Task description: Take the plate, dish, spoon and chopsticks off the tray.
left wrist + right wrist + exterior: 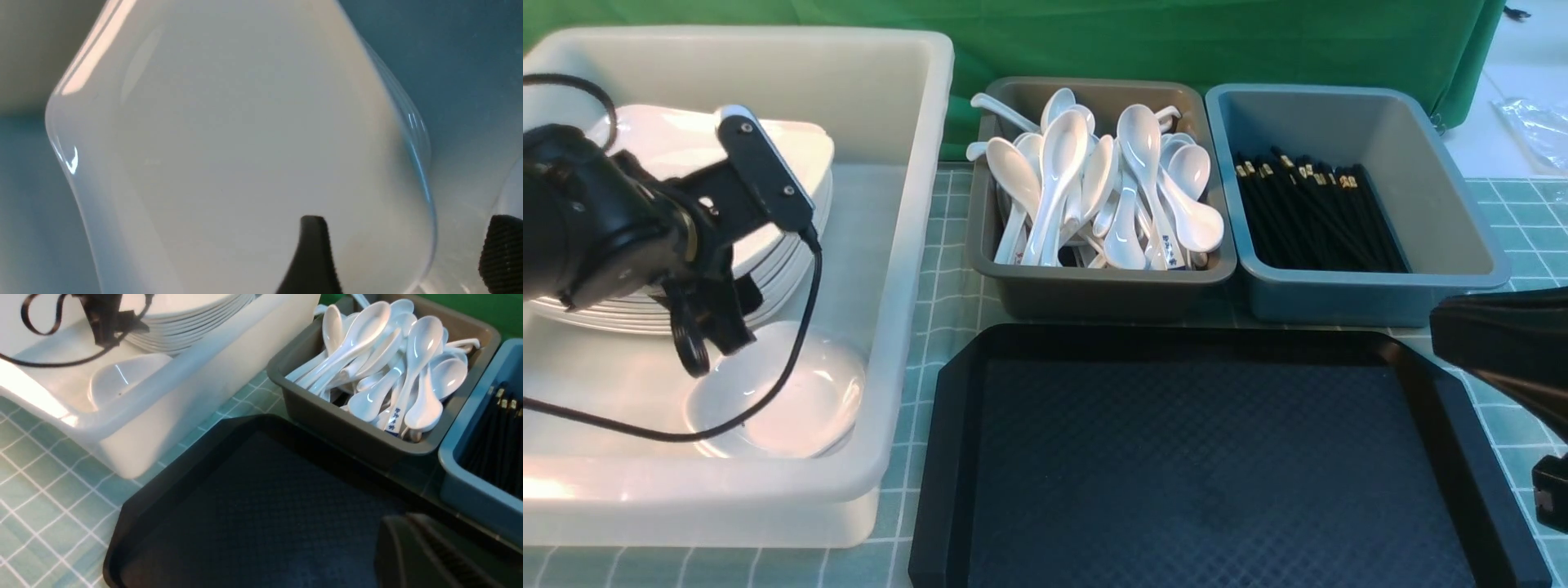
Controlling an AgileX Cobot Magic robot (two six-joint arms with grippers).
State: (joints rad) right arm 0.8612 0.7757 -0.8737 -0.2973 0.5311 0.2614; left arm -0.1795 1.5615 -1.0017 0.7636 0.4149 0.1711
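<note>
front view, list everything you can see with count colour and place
tray: one, black, front centre, nothing on it
white tub: one, left of the tray
plates: a stack, white, back of the white tub
dish: one, white, white tub's floor
grey tub: one, behind the tray, full of white spoons
blue-grey tub: one, far right, holding black chopsticks
left gripper: open, at the front edge of the plates
right gripper: shut, tray's right edge

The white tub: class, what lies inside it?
Inside the white tub: a stack of plates and the dish in front. The left arm covers part of the stack.
</note>
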